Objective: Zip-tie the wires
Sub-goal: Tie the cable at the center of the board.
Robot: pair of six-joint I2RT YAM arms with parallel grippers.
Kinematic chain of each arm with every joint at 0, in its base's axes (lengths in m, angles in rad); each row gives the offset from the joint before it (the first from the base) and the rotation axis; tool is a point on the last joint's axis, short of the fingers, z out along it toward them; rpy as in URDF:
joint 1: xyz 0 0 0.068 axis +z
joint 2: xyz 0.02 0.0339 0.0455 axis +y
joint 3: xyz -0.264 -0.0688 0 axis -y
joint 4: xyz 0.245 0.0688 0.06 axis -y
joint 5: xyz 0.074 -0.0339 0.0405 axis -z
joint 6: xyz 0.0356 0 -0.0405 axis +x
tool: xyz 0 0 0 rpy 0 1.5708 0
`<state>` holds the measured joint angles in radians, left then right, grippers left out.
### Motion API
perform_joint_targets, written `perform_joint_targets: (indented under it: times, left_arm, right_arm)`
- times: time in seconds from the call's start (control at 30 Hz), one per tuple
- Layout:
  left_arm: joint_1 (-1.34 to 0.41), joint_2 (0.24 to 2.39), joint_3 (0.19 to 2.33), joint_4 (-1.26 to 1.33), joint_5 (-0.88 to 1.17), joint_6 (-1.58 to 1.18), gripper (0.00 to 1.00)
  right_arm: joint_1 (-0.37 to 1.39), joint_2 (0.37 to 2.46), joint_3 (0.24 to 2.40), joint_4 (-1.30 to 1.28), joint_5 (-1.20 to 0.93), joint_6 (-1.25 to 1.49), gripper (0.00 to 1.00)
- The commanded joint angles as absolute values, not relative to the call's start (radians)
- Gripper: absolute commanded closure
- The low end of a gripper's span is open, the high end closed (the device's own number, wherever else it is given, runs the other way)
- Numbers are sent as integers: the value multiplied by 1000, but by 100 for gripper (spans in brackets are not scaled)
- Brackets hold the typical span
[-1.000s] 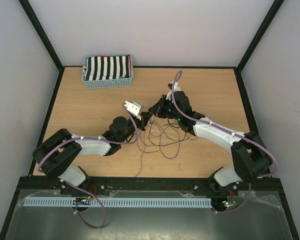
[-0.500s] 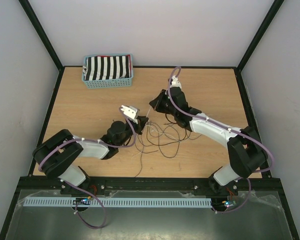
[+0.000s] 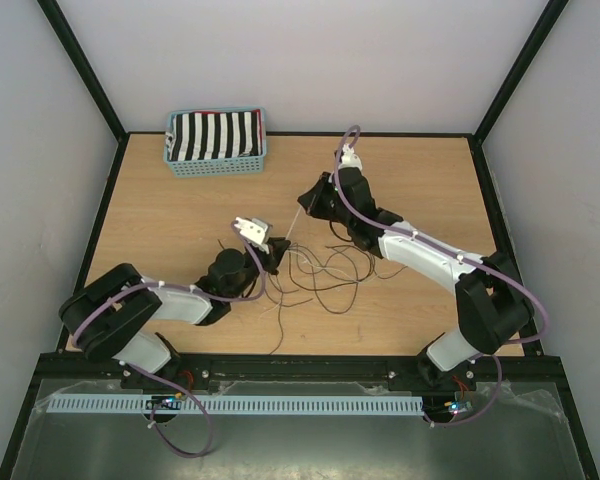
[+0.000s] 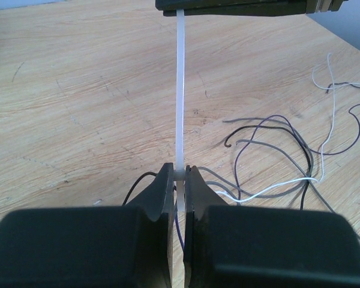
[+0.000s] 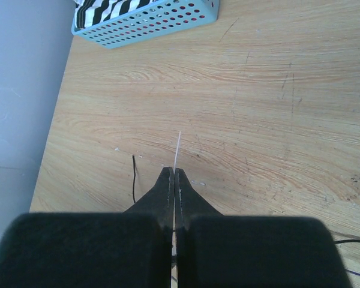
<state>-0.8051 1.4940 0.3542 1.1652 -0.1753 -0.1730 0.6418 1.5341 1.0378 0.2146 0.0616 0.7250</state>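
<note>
The wires (image 3: pixel 325 275) are thin dark and pale strands looping on the wooden table between my arms; they also show in the left wrist view (image 4: pixel 276 159). A white zip tie (image 3: pixel 292 225) stretches taut between my two grippers. My left gripper (image 3: pixel 273 252) is shut on the zip tie's head end (image 4: pixel 179 174), with the strap (image 4: pixel 180 90) running straight away from it. My right gripper (image 3: pixel 305 203) is shut on the strap's tail, whose thin tip (image 5: pixel 177 150) sticks out past the fingertips. A black wire end (image 5: pixel 133 177) lies left of the right fingers.
A light blue perforated basket (image 3: pixel 217 142) holding black-and-white striped cloth stands at the back left of the table; it shows in the right wrist view (image 5: pixel 150 18). Black frame posts and pale walls enclose the table.
My right gripper has moved back and away from the left one, drawing the zip tie strap out longer. My left gripper has shifted slightly toward the near left with the head end.
</note>
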Motion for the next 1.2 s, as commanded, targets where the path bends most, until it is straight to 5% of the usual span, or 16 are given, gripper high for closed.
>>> perform_joint_targets:
  times: [0.0,0.57,0.77,1.03,1.17]
  left_arm:
    - [-812,1459,318,1156,-205,-158,100]
    - [-810,1437,294,1156,-226,-146,100]
    - [-806,1394,283,1148,-260,-143,100]
    - [-676,1109,335,734,-165,-246,100]
    - [-574,962,354,561,-75,-294,100]
  right_arm:
    - [622,1531,1094,248,107,707,100]
    - [611,1524,1167,224,92,701,100]
    - [597,1500,1125,313,-71,664,100]
    - [497,1324,1027,329,-257,521,41]
    - [453,1185,920,355,-253,425,25]
